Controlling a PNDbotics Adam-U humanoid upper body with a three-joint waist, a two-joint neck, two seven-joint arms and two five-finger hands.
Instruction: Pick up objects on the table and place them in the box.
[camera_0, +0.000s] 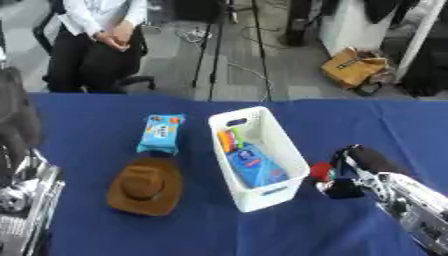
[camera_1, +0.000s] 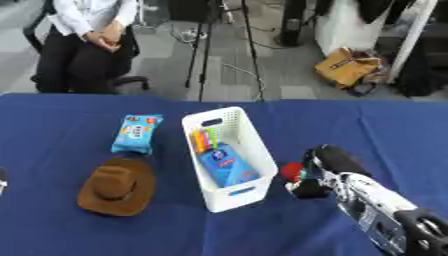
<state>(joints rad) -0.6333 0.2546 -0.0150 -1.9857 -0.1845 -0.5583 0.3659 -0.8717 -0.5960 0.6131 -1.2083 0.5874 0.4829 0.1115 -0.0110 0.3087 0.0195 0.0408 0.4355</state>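
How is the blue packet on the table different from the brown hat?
The packet is blue, flat and rectangular; the hat is brown, round and domed. The packet lies farther back; the hat sits nearer the robot. Both rest on the blue table, left of the white box.

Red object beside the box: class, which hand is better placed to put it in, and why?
Right. The right hand is already at the red object, just right of the box. The left hand is only partly visible, raised at the far left edge.
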